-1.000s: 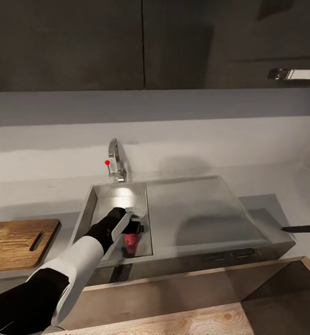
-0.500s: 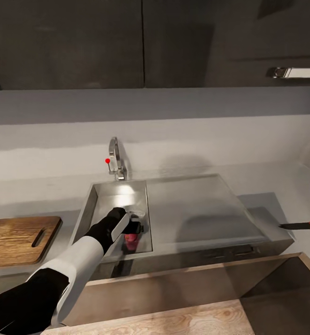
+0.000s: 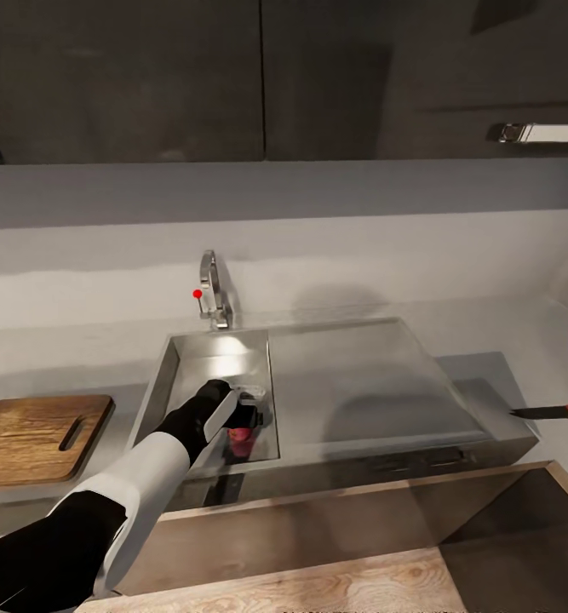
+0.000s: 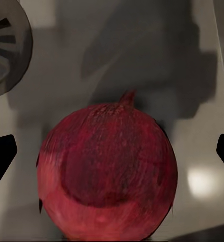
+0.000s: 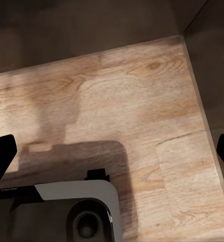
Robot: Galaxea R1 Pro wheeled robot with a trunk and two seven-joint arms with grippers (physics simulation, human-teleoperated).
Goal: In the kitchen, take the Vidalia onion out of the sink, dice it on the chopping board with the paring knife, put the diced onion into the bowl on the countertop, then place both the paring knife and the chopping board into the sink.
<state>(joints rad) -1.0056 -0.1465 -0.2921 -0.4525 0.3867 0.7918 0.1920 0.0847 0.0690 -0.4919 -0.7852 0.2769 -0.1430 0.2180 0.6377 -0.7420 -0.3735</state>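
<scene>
onion (image 4: 106, 169) between open left claw (image 4: 112, 156) fingers

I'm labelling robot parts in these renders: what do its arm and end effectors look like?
The left arm alternates glossy white and matte black shells, ending in a black wrist with a white panel. The left end effector and right end effector each show two flat black fingertips.

Grey countertop (image 3: 488, 340), chopping board (image 3: 37, 436) at left, paring knife (image 3: 556, 413) far right
</scene>
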